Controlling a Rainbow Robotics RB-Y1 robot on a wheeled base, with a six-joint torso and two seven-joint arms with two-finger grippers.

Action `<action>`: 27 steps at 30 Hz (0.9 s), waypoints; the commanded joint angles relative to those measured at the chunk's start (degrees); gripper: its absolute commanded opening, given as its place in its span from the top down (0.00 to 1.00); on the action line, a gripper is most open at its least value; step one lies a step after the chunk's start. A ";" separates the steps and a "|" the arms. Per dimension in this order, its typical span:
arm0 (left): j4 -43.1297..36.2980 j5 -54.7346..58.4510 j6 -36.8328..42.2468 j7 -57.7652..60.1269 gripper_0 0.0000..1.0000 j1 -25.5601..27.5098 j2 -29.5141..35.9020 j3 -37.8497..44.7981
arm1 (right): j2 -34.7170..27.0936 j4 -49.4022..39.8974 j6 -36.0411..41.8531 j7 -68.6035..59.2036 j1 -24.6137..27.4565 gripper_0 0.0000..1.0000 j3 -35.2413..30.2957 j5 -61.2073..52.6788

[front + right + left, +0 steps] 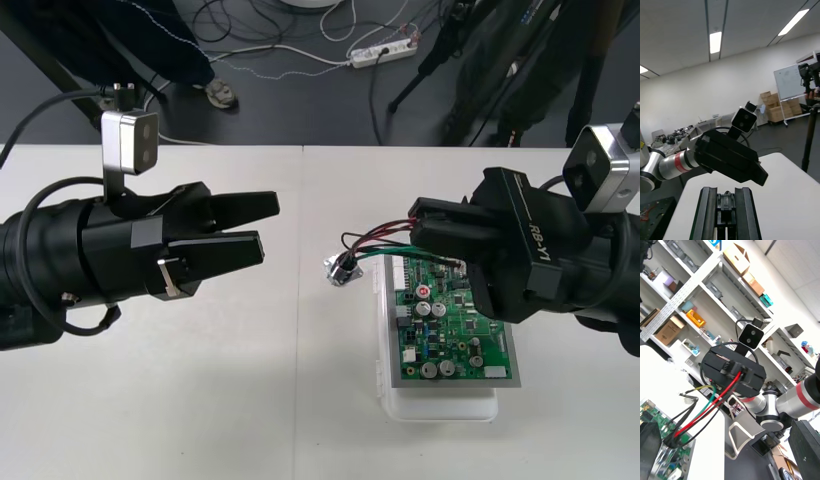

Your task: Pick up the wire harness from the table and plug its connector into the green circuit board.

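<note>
My right gripper [415,228] hovers over the far left corner of the green circuit board [452,322], shut on the wire harness. In the left wrist view its fingers [747,377] pinch the red and black wires [711,405]. The wires [375,240] hang leftward to the round metal socket [344,270], which dangles just left of the board. I cannot make out the plug. My left gripper [265,228] floats open over the table's left half, pointing at the harness, with nothing between its fingers [649,442].
The board sits on a white base [440,405] right of centre. Bare table lies in front of and between the arms. In the right wrist view the left gripper [758,174] faces my right gripper [726,193] closely.
</note>
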 commanded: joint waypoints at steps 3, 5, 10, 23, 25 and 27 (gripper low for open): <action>-1.95 1.67 4.67 -6.81 0.00 -2.75 -1.95 -4.92 | 2.43 -4.15 2.74 3.12 1.27 1.00 -1.43 4.02; -1.95 1.58 4.85 -8.22 0.00 -2.75 -2.48 -5.62 | 3.22 -4.24 2.74 3.20 1.35 1.00 -1.43 4.63; -1.95 1.58 5.11 -9.80 0.00 -2.93 -2.48 -6.85 | 3.75 -4.59 2.83 3.91 1.53 1.00 -0.56 4.90; -1.60 2.54 5.11 -21.31 0.00 -4.60 -2.57 -7.11 | 3.58 -7.58 3.79 2.85 1.88 1.00 -0.12 8.94; -1.25 3.51 5.03 -22.81 0.00 -4.51 -2.74 -7.46 | 3.58 -7.58 3.97 2.85 1.88 1.00 0.06 8.85; -0.10 5.45 4.94 -24.56 0.00 -4.51 -3.18 -8.26 | 3.66 -7.67 4.49 3.29 1.88 1.00 0.59 8.85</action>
